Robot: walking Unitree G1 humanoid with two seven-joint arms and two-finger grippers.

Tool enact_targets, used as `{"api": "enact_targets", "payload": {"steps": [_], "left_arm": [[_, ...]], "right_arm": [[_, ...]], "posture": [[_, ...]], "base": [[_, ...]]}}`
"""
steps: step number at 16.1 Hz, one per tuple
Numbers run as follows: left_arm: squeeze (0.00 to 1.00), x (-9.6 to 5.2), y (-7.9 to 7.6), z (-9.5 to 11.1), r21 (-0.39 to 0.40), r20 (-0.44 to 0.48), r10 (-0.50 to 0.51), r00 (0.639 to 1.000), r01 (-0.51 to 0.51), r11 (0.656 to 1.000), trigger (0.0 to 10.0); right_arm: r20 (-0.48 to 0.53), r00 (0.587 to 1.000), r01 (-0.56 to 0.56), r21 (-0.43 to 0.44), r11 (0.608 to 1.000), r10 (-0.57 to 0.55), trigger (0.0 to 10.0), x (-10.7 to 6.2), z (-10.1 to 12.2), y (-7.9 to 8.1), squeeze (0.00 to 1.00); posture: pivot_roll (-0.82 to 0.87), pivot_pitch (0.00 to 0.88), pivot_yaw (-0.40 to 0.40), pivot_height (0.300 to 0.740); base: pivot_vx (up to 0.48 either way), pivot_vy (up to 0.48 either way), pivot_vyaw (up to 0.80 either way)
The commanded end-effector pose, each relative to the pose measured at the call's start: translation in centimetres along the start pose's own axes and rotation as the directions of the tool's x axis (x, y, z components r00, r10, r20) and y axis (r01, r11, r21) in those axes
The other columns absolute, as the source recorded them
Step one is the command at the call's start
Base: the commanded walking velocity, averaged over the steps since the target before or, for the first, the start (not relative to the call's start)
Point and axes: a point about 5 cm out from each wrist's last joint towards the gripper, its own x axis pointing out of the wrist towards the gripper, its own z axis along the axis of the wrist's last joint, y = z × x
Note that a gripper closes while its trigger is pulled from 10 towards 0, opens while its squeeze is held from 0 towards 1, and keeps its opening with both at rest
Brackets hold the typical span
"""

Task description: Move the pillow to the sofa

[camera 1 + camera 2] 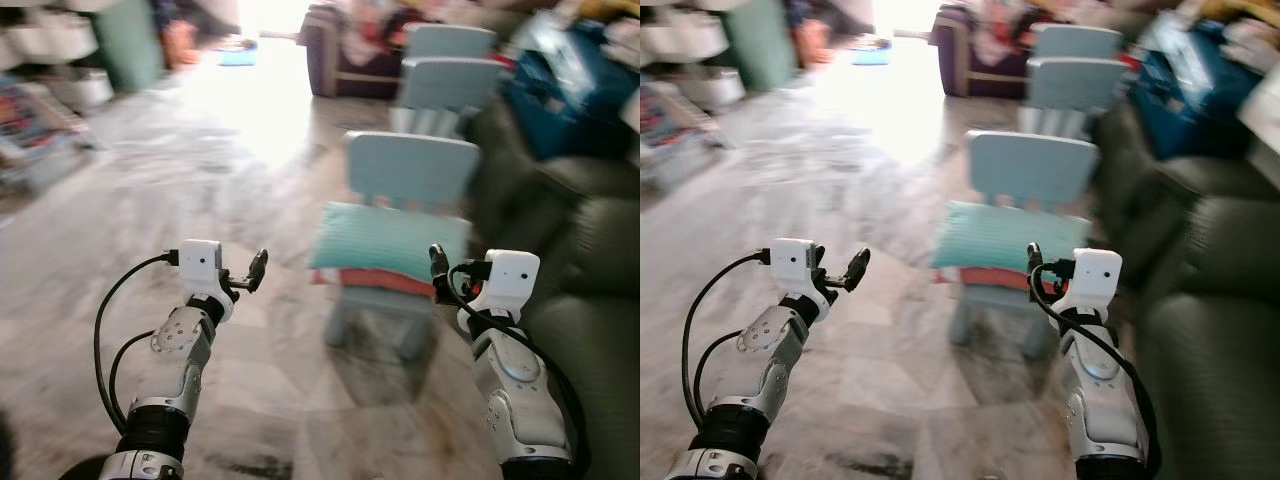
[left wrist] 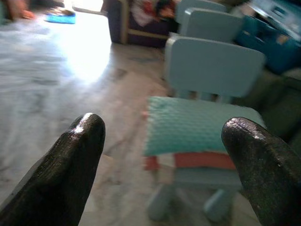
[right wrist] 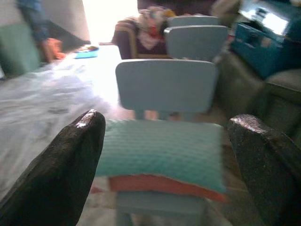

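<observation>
A teal pillow (image 1: 385,243) lies on top of an orange-red cushion (image 1: 375,281) on the seat of a small light-blue chair (image 1: 410,166). The picture is blurred. A dark green sofa (image 1: 592,262) stands just right of the chair. My left gripper (image 1: 258,268) is open, raised over the floor left of the chair and short of the pillow. Near the pillow's right front corner is my right gripper (image 1: 437,262), open and not touching it. The right wrist view frames the pillow (image 3: 162,149) between the two fingers; the left wrist view has the pillow (image 2: 195,125) ahead.
Two more light-blue chairs (image 1: 447,78) stand behind the first. Blue bags (image 1: 568,82) lie on the sofa farther back. A purple couch (image 1: 340,52) is at the far end, shelves (image 1: 45,95) at the left. A person's arm (image 3: 43,33) is at the back. Marble floor (image 1: 150,200) lies open to the left.
</observation>
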Motion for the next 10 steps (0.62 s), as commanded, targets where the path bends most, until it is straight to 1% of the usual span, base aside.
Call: {"api": "enact_targets", "payload": {"steps": [1,5,9,10], "left_arm": [[0.00,0.13,-0.30,0.35,-0.003,0.009,-0.016,1.000,0.016,1.000,10.0],[0.00,0.06,-0.38,0.19,-0.006,0.005,-0.017,1.000,0.017,1.000,10.0],[0.00,0.03,-0.42,0.09,-0.012,0.003,-0.017,1.000,0.017,1.000,10.0],[0.00,0.04,-0.41,0.09,-0.012,0.002,-0.017,1.000,0.017,1.000,10.0]], "right_arm": [[-0.013,1.000,0.005,0.003,1.000,-0.005,10.0,-0.06,-0.17,-0.25,0.00],[-0.013,1.000,0.004,-0.001,1.000,-0.004,10.0,-0.14,-0.15,-0.32,0.00],[-0.015,1.000,0.003,-0.003,1.000,-0.003,10.0,-0.13,-0.10,-0.36,0.00],[-0.016,1.000,0.003,-0.001,1.000,-0.003,10.0,-0.12,-0.12,-0.36,0.00]], "posture": [[-0.14,0.068,-0.005,0.740],[-0.15,0.071,-0.007,0.740],[-0.15,0.074,-0.009,0.740],[-0.15,0.074,-0.009,0.740]], "base": [[0.000,0.000,-0.80],[0.000,0.000,0.00],[0.000,0.000,-0.80],[0.000,0.000,0.00]]}}
